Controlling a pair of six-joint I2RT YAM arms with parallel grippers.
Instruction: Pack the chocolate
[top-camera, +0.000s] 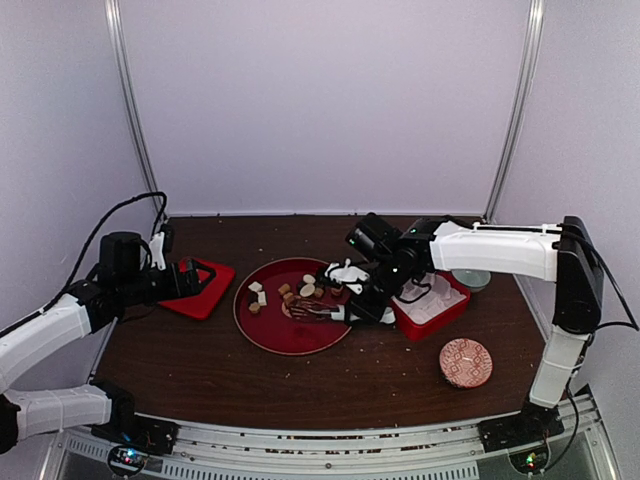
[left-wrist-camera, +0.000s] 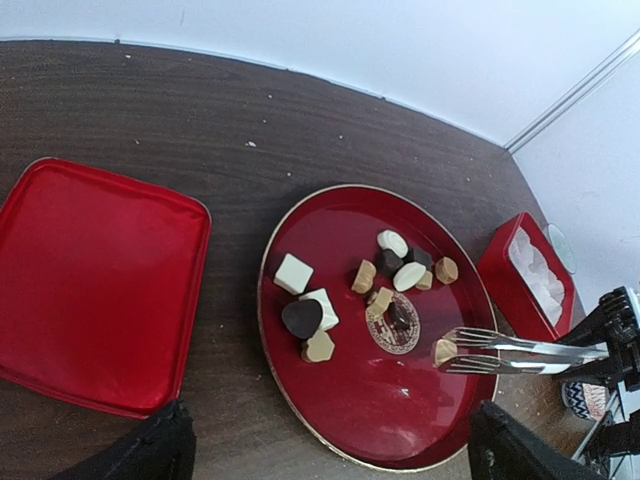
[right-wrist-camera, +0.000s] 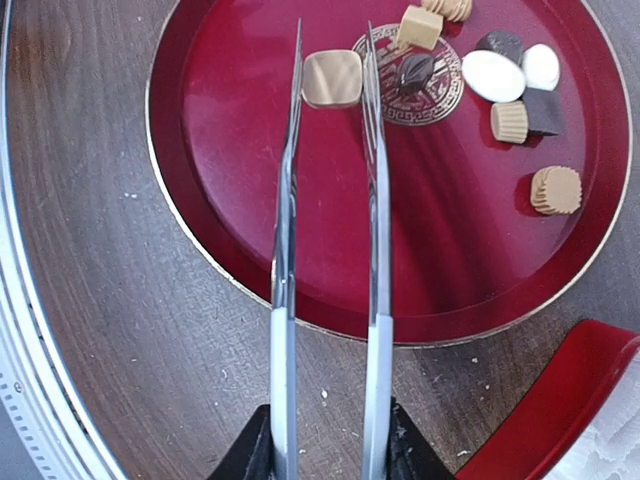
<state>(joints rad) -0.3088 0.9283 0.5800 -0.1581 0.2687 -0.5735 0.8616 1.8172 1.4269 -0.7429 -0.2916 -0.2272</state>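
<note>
Over the tray, right fingers clamp tongs pinching 1 chocolate, unclear from above; left fingers wide.

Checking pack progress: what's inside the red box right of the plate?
White paper cups, looking empty, in the red box; right arm covers part of it from above.

Bright even light; glare on red plate; top view soft.

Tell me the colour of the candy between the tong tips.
Tan. The candy between the tongs shows best in the right wrist view.
</note>
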